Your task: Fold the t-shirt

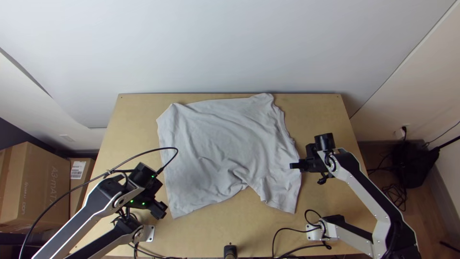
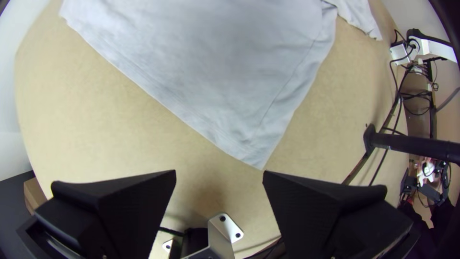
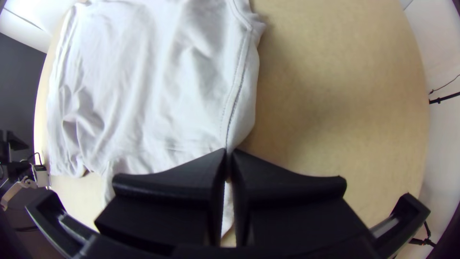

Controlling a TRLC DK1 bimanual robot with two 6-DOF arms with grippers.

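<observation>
While the right gripper (image 1: pixel 295 166) grasps a t-shirt (image 1: pixel 211 144) by its edge, the left gripper (image 1: pixel 160 209) holds nothing.

Spread out and wrinkled, the pale grey t-shirt covers the middle of the wooden tabletop (image 1: pixel 328 112), touching its far edge. The right gripper's fingers are closed on the t-shirt's right side, at the neckline or a seam; I cannot tell which. The left gripper, fingers wide apart, is near the t-shirt's near left corner.
</observation>
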